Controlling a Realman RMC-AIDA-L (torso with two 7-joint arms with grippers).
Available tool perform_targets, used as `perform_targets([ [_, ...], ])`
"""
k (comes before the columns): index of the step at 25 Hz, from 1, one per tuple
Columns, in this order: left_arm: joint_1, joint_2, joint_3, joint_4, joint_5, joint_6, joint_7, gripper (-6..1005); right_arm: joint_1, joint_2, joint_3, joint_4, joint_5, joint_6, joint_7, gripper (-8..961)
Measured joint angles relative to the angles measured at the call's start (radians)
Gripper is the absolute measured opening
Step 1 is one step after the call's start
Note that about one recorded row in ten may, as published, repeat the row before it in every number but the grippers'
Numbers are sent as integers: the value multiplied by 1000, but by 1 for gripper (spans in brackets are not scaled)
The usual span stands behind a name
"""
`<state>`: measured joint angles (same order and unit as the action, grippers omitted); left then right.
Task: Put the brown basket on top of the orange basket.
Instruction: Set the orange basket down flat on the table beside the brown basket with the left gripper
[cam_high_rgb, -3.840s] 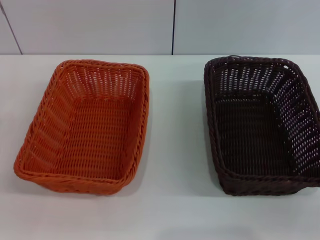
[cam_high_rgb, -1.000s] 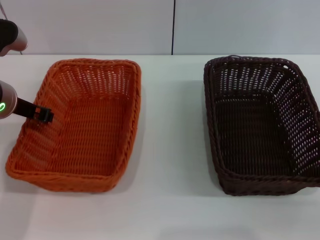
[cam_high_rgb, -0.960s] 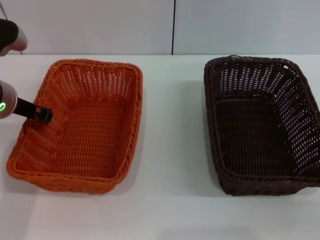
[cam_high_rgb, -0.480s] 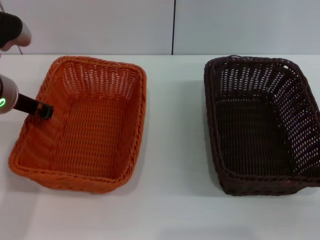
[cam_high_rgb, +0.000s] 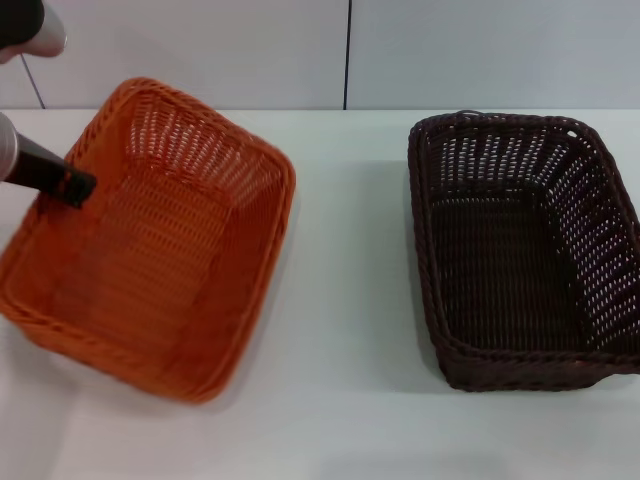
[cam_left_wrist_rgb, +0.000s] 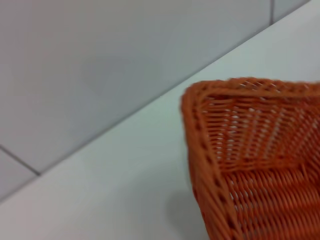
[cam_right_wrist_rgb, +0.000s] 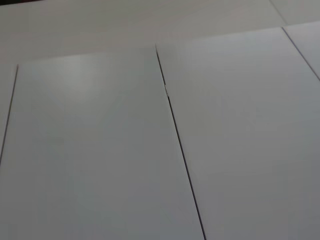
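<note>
- Brown basket (cam_high_rgb: 522, 252) at the right of the head view, flat on the white table (cam_high_rgb: 350, 330), untouched, well apart from its partner.
- Orange basket (cam_high_rgb: 150, 240) at the left of the frame, tilted and skewed, far rim raised toward the upper left, near corner low at the bottom left.
- Left gripper (cam_high_rgb: 78, 186) at the upper left edge of the frame, dark tip pressed at the orange basket's left wall just below the braided rim.
- Claw state: clamped on the wicker; only a dark tip showing against the weave.
- Left wrist view: orange rim corner up close, table and wall behind, no fingers in sight.
- Right gripper nowhere in the head view; right wrist view filled with plain wall panels only.
- Step in hand, by the look of it: handling the orange basket, not yet the brown one; stacking not begun.
- Next move, as a judgement: orange basket set down flat, then a grip on the brown rim, a lift, and a carry across the gap to rest on top.
</note>
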<state>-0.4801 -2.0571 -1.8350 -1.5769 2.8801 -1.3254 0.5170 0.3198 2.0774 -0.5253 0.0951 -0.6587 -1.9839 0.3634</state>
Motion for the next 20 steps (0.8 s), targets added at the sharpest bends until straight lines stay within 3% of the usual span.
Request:
perform_targets([
  [5,0,-1,-1,-103,-25,-62,111,195,-1,0,-5,-11,-1,-1,5,812],
  [12,-32,0,-56,-143,-226,-139,318,173,-1,0,-1,-14,-1,-1,5,812],
  [20,-83,0,-39,-177,-227,-200,379,169,-4,1,-3,-13,-1,-3,6,812],
])
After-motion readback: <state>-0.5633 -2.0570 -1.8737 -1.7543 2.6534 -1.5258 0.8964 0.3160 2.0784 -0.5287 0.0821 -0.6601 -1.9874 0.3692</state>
